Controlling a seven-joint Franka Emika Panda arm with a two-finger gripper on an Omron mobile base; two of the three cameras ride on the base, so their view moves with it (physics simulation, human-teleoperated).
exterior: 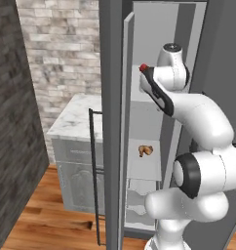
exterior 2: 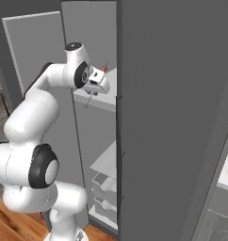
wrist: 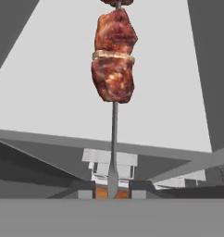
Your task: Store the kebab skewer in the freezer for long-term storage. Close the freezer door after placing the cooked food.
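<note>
The freezer door (exterior: 112, 122) is standing open at center frame, leaving a narrow gap into the freezer (exterior: 154, 122). The arm is filling the upper part of that gap, with the gripper (wrist: 112, 189) pinching the kebab skewer (wrist: 114, 69) over a white shelf (wrist: 63, 92). Lower down, a brown lump (exterior: 145, 150) is sitting on another shelf.

Brown croissant-like lump (exterior: 145, 150) resting on a white shelf, around mid-height and just right of center. Marble-topped counter (exterior: 76, 118) on pale grey paneled cabinet fronts (exterior: 73, 173) at the left, backed by a light brick wall (exterior: 61, 46), with a dark rough wall (exterior: 12, 122) nearer on the far left. Wooden plank floor (exterior: 47, 219) below, brown and glossy, running under the cabinet fronts.
</note>
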